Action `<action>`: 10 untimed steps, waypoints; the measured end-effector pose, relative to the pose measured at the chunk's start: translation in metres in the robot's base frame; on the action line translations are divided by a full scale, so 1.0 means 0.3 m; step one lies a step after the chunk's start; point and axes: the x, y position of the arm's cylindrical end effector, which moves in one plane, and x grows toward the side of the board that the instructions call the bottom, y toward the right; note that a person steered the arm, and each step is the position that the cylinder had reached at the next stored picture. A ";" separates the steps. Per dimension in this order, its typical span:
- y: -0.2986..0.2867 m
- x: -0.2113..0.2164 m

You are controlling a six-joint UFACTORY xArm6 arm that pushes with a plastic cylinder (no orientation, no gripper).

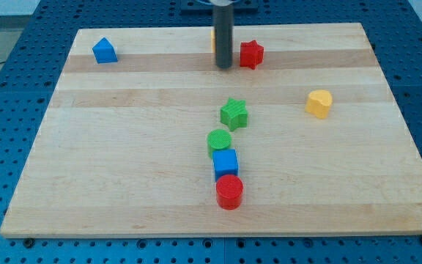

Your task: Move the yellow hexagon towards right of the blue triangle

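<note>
No claw is to be seen on this arm, only a straight dark rod, so nothing is released or clenched; the tip (223,67) rests on the bench (123,147) near its far edge, toward 12 o'clock of the board.

The yellow hexagon (212,40) is almost wholly hidden. Only a thin yellow sliver peeks out along the rod's left side, so its shape can't be confirmed from here. It sits at roughly 11 o'clock from the tip, very close, though I can't tell whether they touch.

The blue triangle (105,51) lies well apart, off at 9 o'clock from the hexagon, alone near the far left corner. The red star (251,53) is just beside the rod at its 3 o'clock.

By my reckoning the push is barely begun or about to begin. To do it well, the tip should bear on the hexagon's 3 o'clock face and drive straight toward 9 o'clock, keeping centred so the block doesn't spin off toward the bench's far edge. It should stop short of the triangle so as not to knock it. That lane looks free, since the green star (234,114) and the other blocks sit well toward 6 o'clock.
</note>
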 end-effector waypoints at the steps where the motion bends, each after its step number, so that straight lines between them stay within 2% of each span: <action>1: 0.180 -0.005; 3: 0.441 -0.080; 5: 0.135 -0.228; 6: -0.013 -0.161; 7: -0.116 -0.158; 8: -0.047 -0.204; 9: -0.127 -0.247; 10: -0.312 -0.252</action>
